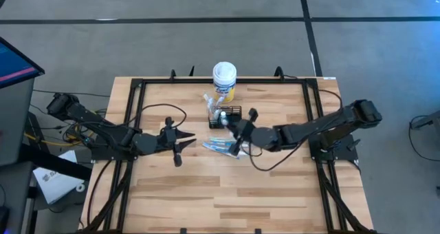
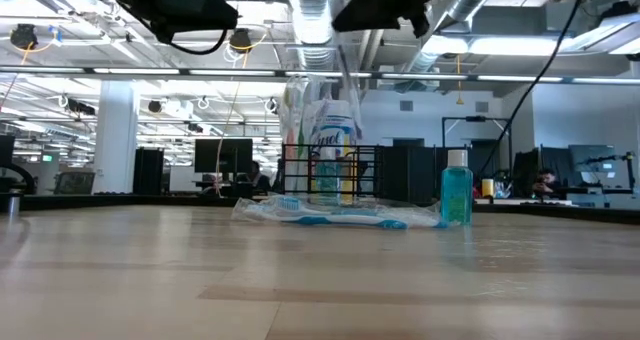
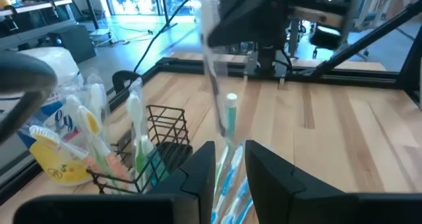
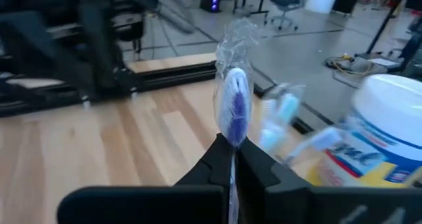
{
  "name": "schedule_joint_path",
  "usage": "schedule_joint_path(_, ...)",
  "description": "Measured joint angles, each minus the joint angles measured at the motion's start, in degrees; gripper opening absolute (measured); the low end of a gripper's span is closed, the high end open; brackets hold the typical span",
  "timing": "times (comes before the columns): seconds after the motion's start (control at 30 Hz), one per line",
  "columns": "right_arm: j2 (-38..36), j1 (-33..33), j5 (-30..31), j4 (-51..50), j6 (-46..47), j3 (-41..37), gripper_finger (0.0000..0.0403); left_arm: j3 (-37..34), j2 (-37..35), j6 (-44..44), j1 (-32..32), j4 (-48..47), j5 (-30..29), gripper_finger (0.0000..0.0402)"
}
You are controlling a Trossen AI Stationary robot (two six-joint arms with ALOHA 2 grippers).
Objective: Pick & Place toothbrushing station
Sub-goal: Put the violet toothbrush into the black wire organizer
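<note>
The right gripper (image 4: 232, 159) has its fingers clamped on a wrapped toothbrush (image 4: 234, 105), the mesh caddy (image 1: 225, 116) just beyond them; the slippery wrapper could slide out. The left gripper's (image 3: 227, 165) fingers stand slightly apart.

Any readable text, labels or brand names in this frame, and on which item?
Yellow canister: script brand lettering on its label, too blurred to read with certainty.
Same canister, right wrist view: blue label lettering, blurred, unreadable.
Small teal bottle: no legible label.
Wrapped toothbrushes on the table: print too small to read.
Black wire caddy: no text.
</note>
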Motion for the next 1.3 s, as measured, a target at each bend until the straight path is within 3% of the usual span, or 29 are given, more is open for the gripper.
schedule_joint_path(0.3, -4.16, -4.09, 0.91, 6.09, -1.98, -5.40, 0.0000, 0.00, 0.15, 0.00, 0.04, 0.70, 0.00, 0.0077)
schedule_joint_path(0.7, -4.16, -10.60, 0.32, 8.15, -5.51, -5.54, 0.0000, 0.00, 0.17, 0.00, 0.06, 0.96, 0.00, 0.0077)
schedule_joint_path(0.97, -4.16, -15.21, -3.26, 9.62, -5.73, -5.54, 0.0000, 0.02, 0.17, -0.20, 0.06, 0.94, 0.02, 0.0077)
schedule_joint_path(1.3, -4.16, -17.19, -5.01, 8.73, -5.07, -5.59, 0.0000, -1.44, 0.20, -0.35, 0.08, 1.53, 0.02, 0.0077)
